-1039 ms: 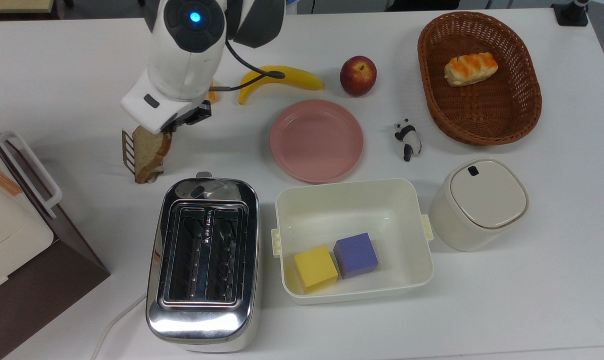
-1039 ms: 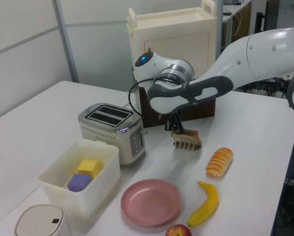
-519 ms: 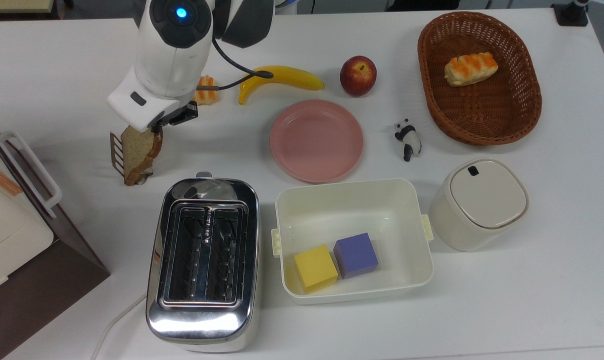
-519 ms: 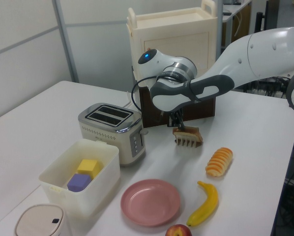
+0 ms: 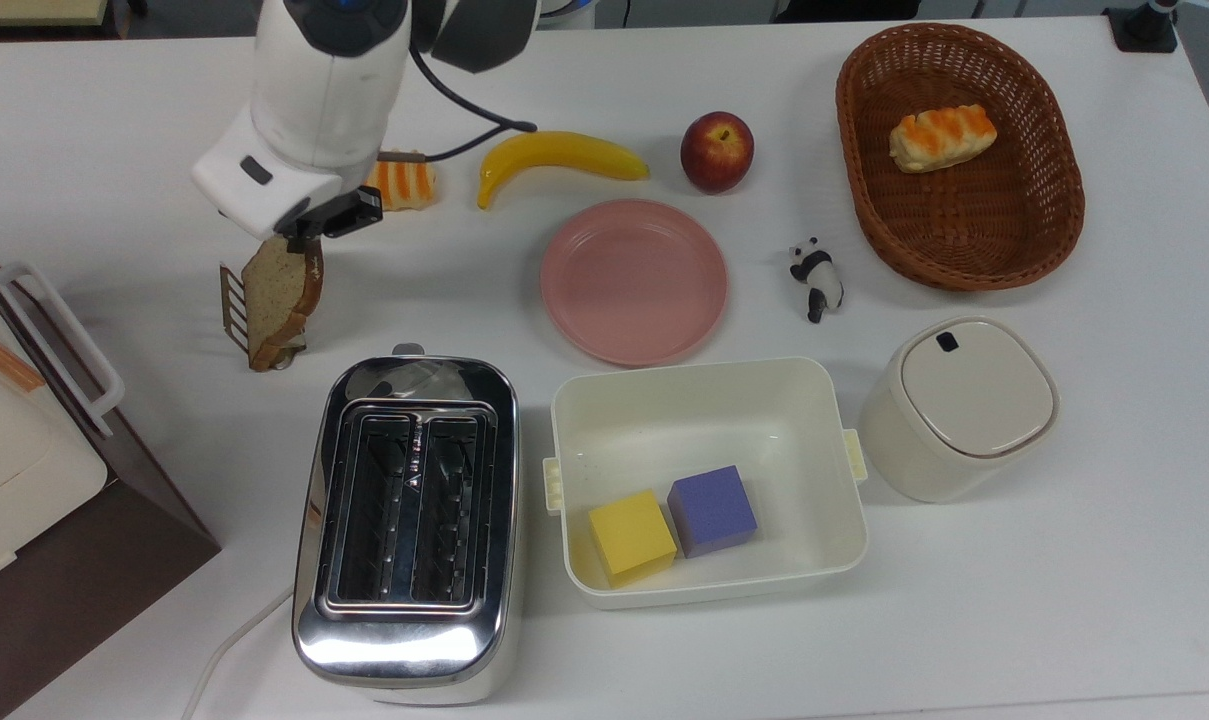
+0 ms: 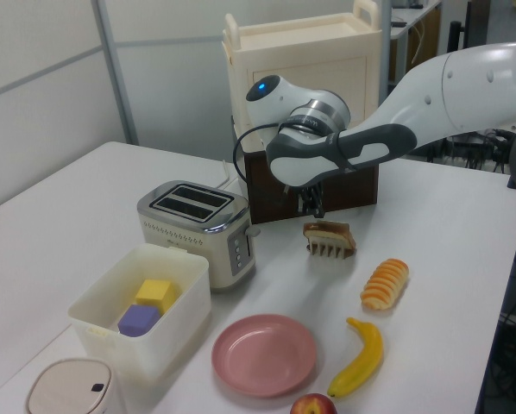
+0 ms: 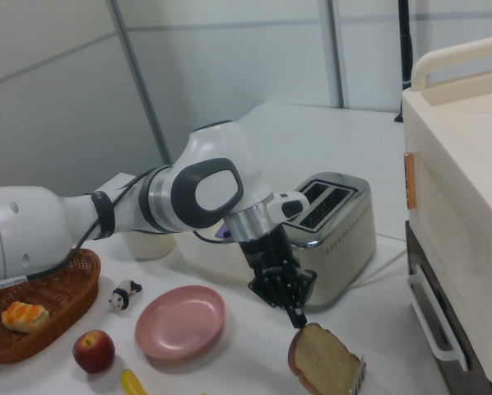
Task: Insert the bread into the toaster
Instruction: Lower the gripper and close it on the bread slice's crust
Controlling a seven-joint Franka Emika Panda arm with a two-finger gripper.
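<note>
The bread (image 5: 276, 290) is a speckled tan slice with a dark crust. It leans upright in a small wire rack (image 5: 232, 305) on the white table, beyond the toaster's lever end. The chrome two-slot toaster (image 5: 409, 520) has both slots bare. My gripper (image 5: 301, 243) hangs just above the slice's top edge. In the left view the gripper (image 6: 315, 211) sits over the bread (image 6: 327, 231), to the right of the toaster (image 6: 198, 228). In the right view the gripper (image 7: 299, 319) tip is right at the top of the bread (image 7: 324, 362). I cannot tell whether they touch.
A striped roll (image 5: 401, 185), a banana (image 5: 559, 155) and an apple (image 5: 716, 150) lie behind. A pink plate (image 5: 632, 282) and a white bin (image 5: 704, 372) holding two cubes sit on the top view's right of the toaster. A cream-and-brown cabinet (image 5: 24, 450) stands at the top view's left.
The arm moved toward the top view's left and back. Bread and rack first slid left with it, then stayed put. The gripper now sits higher over the slice, uncovering the striped roll.
</note>
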